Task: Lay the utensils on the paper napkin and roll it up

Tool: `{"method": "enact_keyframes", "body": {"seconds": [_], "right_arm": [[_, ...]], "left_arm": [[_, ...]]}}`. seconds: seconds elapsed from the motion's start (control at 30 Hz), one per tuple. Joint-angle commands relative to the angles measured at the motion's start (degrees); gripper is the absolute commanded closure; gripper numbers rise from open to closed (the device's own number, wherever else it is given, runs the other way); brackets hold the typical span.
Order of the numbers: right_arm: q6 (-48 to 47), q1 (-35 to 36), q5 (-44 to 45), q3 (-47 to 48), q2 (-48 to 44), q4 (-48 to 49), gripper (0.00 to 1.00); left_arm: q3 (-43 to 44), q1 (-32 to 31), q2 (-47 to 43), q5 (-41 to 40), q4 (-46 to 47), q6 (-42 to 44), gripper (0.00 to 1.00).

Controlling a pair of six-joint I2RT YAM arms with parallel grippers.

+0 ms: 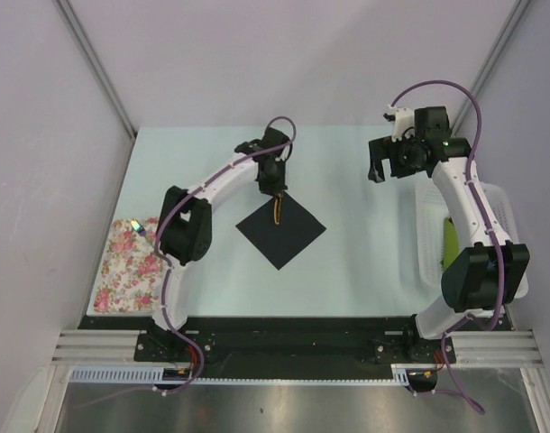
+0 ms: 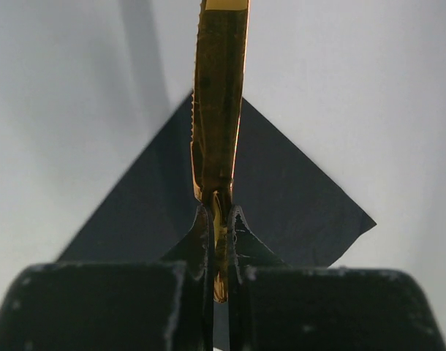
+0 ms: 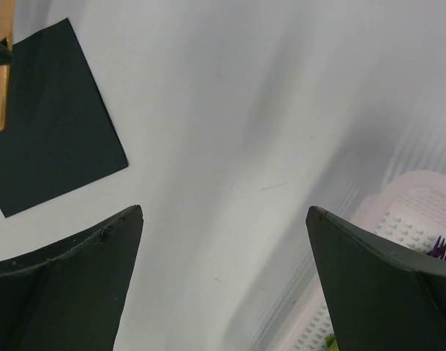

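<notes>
Shiny gold utensil (image 2: 217, 110), serrated along one edge, is clamped at its handle end between the nearly closed jaws of the left gripper (image 2: 217, 212). Its free end extends ahead of the fingertips, over the black paper napkin (image 2: 296, 197), which lies flat on the table (image 2: 77, 110) below and ahead of this gripper. Contact between utensil tip and sheet cannot be determined. The right gripper (image 3: 224, 212) hangs over bare table with jaws fully apart, holding nothing. The napkin lies well off to its left, and a white basket (image 3: 420, 212) sits close at its right.
</notes>
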Motion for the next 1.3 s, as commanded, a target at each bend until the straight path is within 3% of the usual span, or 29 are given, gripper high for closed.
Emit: {"method": "enact_keyframes", "body": {"seconds": [0.0, 0.5, 0.97, 1.27], "right_arm": [[0.8, -0.3, 1.14, -0.78, -3.28, 1.71, 0.0], [1.76, -0.3, 1.32, -3.76, -5.74, 2.68, 0.0], [1.5, -0.39, 2.37, -5.08, -6.71, 3.03, 0.0], [1.5, -0.56, 2.63, -5.44, -7.06, 3.03, 0.0]], "left_arm": [[3.56, -1.98, 0.54, -3.53, 1.35, -3.21, 1.0], [-7.43, -2.78, -0.43, -2.22, 1.88, -4.97, 1.0], [-5.85, -2.61, 1.94, -0.73, 1.35, -4.26, 0.99], [-5.15, -2.61, 3.61, 0.07, 1.26, -3.82, 0.88]]}}
